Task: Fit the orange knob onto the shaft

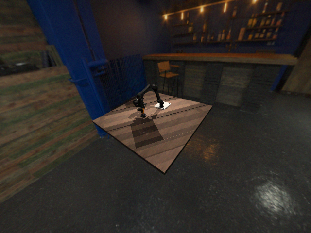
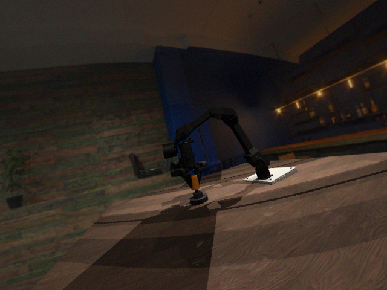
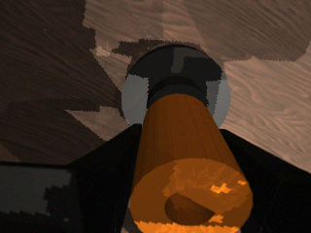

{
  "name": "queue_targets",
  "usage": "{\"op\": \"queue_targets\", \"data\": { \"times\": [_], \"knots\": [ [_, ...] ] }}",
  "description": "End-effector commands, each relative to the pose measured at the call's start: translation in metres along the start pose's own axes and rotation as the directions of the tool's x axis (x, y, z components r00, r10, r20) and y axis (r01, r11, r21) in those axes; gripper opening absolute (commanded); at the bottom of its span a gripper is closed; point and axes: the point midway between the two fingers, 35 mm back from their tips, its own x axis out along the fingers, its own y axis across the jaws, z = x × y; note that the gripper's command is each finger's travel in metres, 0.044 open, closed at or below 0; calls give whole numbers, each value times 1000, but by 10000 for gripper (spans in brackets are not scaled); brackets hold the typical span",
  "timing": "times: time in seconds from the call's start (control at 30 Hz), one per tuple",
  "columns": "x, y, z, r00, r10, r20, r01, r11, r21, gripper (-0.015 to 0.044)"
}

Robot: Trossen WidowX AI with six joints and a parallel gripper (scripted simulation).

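Observation:
My gripper (image 2: pixel 193 178) (image 1: pixel 142 108) is shut on the orange knob (image 2: pixel 195 182) (image 3: pixel 187 160) (image 1: pixel 143 110) and holds it upright right over the round dark pedestal (image 2: pixel 198 197) (image 3: pixel 135 97) (image 1: pixel 143 115). In the wrist view the knob's lower end meets a dark collar at the pedestal's middle, and the shaft itself is hidden by the knob. The knob's top face shows a D-shaped hole (image 3: pixel 190 210) with its flat side toward the upper right. In the exterior view the knob's bottom stands a little above the pedestal's wide base.
The arm's base stands on a white plate (image 2: pixel 278 173) (image 1: pixel 163 105) behind and to the right of the pedestal. The wooden table top (image 2: pixel 281 234) (image 1: pixel 160 140) has dark shadow patches. Its edges drop to a dark floor.

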Motion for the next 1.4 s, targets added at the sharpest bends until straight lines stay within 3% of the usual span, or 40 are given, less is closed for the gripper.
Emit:
{"op": "queue_targets", "data": {
  "times": [0.0, 0.53, 0.8, 1.37],
  "knots": [
    [0, 1, 0, 1000, 5, 1, -5, 1000, 6, 0],
    [-4, -2, -2, 1000, 5, 1, -5, 1000, 6, 0],
    [-6, -3, -3, 1000, 4, 1, -4, 977, 213, 0],
    [-3, 1, 0, 1000, 5, 1, -5, 977, 213, 0]
  ]
}}
